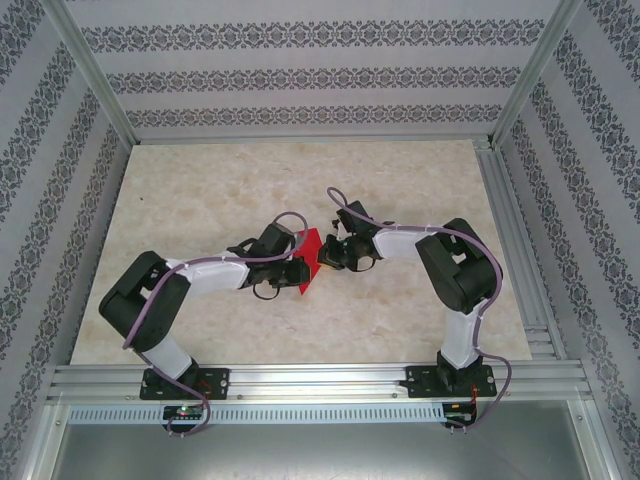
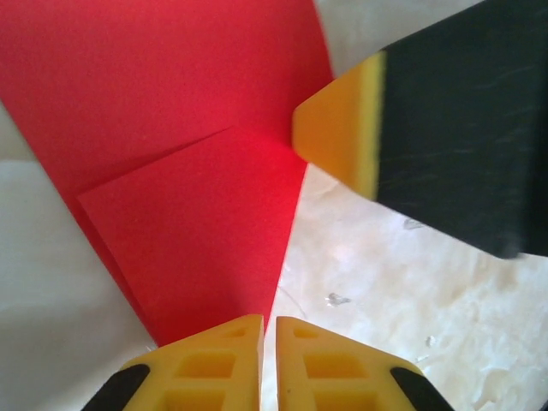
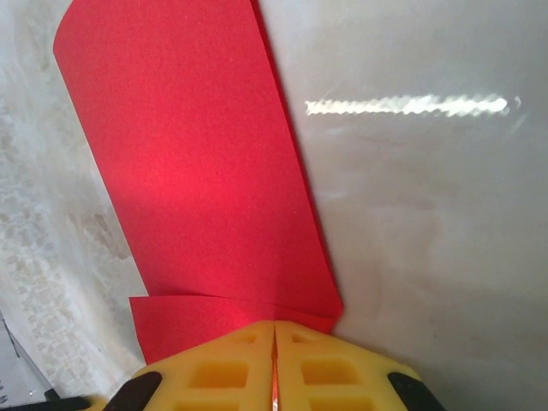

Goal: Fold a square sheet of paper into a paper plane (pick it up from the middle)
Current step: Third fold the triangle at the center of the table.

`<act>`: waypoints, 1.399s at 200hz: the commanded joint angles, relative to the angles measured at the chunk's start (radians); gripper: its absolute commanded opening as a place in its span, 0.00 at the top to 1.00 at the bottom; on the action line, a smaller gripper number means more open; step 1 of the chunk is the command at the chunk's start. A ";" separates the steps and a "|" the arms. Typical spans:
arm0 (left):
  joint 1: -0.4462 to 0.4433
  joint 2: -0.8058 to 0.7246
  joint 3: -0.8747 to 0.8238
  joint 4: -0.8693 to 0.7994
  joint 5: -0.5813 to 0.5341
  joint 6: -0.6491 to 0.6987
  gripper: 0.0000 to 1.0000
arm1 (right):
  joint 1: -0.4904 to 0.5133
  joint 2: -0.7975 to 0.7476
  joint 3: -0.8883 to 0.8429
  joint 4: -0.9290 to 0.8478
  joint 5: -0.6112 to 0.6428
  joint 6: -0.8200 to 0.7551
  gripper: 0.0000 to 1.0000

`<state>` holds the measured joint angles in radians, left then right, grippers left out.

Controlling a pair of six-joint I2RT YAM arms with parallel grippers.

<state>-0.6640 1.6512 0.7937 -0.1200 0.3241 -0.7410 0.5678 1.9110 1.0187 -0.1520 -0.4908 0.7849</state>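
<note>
The paper plane (image 1: pixel 308 262) is a bright red folded sheet in the middle of the table, between my two grippers. In the right wrist view the paper plane (image 3: pixel 197 171) stretches away as a long creased panel. My right gripper (image 3: pixel 275 330) is shut on its near edge, with red showing in the slit between the jaws. In the left wrist view the paper plane (image 2: pixel 171 128) shows a folded flap and narrows toward my left gripper (image 2: pixel 268 325). That gripper's jaws stand shut with a thin pale slit, the paper's edge ending at the left finger. The right gripper's fingertip (image 2: pixel 342 137) touches the paper's right edge.
The tabletop (image 1: pixel 200 180) is pale marble-patterned board. Aluminium rails (image 1: pixel 510 250) run along its right side and near edge, and patterned walls enclose it. My left gripper (image 1: pixel 298 272) and right gripper (image 1: pixel 325 255) nearly meet at the centre.
</note>
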 commanded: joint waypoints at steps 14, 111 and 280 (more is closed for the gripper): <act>-0.005 0.028 0.000 -0.005 -0.022 -0.013 0.92 | 0.011 -0.047 -0.027 0.020 -0.020 0.007 0.90; -0.005 0.051 -0.017 -0.062 -0.100 -0.031 0.99 | 0.076 -0.065 0.008 -0.043 -0.044 -0.119 0.90; -0.005 0.034 -0.081 -0.086 -0.094 -0.022 1.00 | 0.002 0.065 0.093 -0.140 0.037 -0.187 0.91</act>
<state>-0.6640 1.6718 0.7647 -0.1093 0.2745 -0.7757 0.6128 1.9438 1.0809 -0.2584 -0.5438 0.6392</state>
